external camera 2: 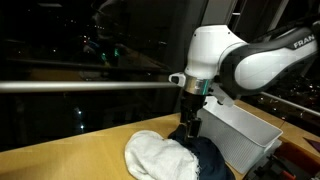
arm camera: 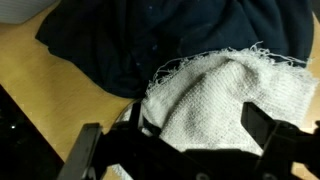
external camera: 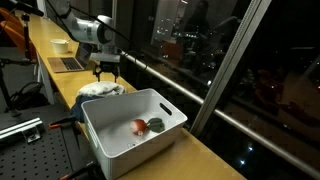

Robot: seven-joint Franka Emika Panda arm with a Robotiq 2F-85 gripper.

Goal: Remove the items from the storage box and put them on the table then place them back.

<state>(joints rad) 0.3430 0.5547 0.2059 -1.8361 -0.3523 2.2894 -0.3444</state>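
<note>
The white cloth (arm camera: pixel 215 100) and the dark navy garment (arm camera: pixel 130 40) lie in a heap on the light-wood table (external camera: pixel 205 155), just past the end of the storage box (external camera: pixel 130 150). Both show in an exterior view, the cloth (external camera 2: pixel 158 155) beside the garment (external camera 2: pixel 212 162). My gripper (arm camera: pixel 180 140) is open, just above the white cloth. In both exterior views it (external camera: pixel 106 72) (external camera 2: pixel 188 126) points down onto the heap. The red ball (external camera: pixel 139 126) and the dark green object (external camera: pixel 156 124) lie in the box.
A laptop (external camera: pixel 68 63) and a small white bowl (external camera: pixel 61 44) sit farther along the table. A window with a rail (external camera 2: pixel 80 86) runs along the table's far edge. A grey perforated bench (external camera: pixel 20 150) stands beside the table. The box (external camera 2: pixel 245 135) is close to the heap.
</note>
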